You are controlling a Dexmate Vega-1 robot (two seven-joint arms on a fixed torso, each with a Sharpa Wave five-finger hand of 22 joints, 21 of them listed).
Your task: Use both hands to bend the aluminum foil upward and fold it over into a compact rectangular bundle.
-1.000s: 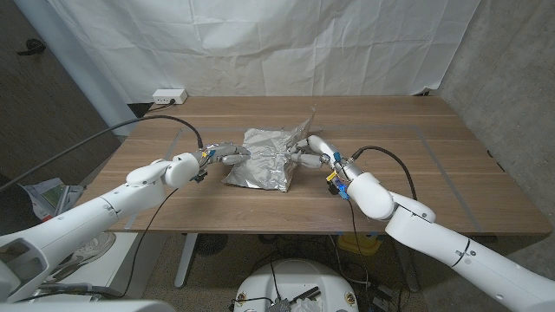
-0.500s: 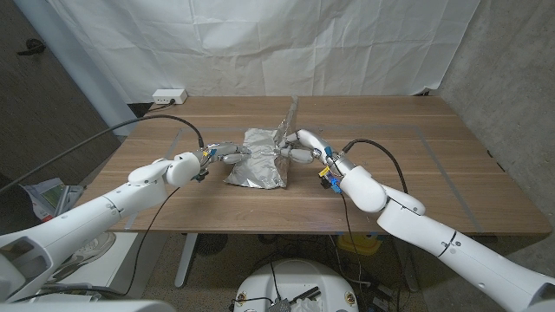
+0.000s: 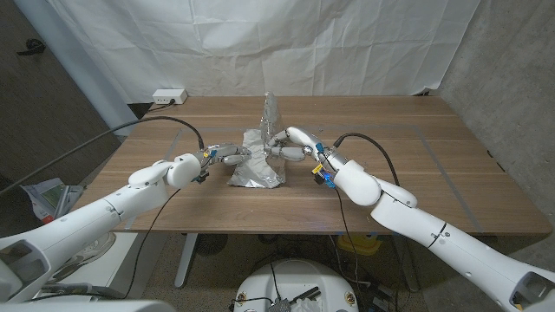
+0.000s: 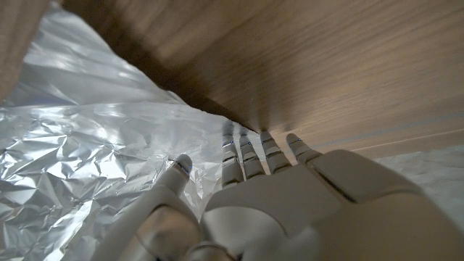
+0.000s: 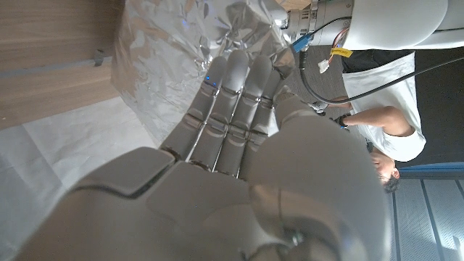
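No legible text, brand, number or sign can be made out. Small yellow and blue tags [image 3: 328, 176] are seen at the right wrist in the head view, but nothing printed on them can be read.

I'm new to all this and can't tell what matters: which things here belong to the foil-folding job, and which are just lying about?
In the job:
aluminum foil
left robot hand
right robot hand
wooden table

Just lying about:
white power strip
white backdrop cloth
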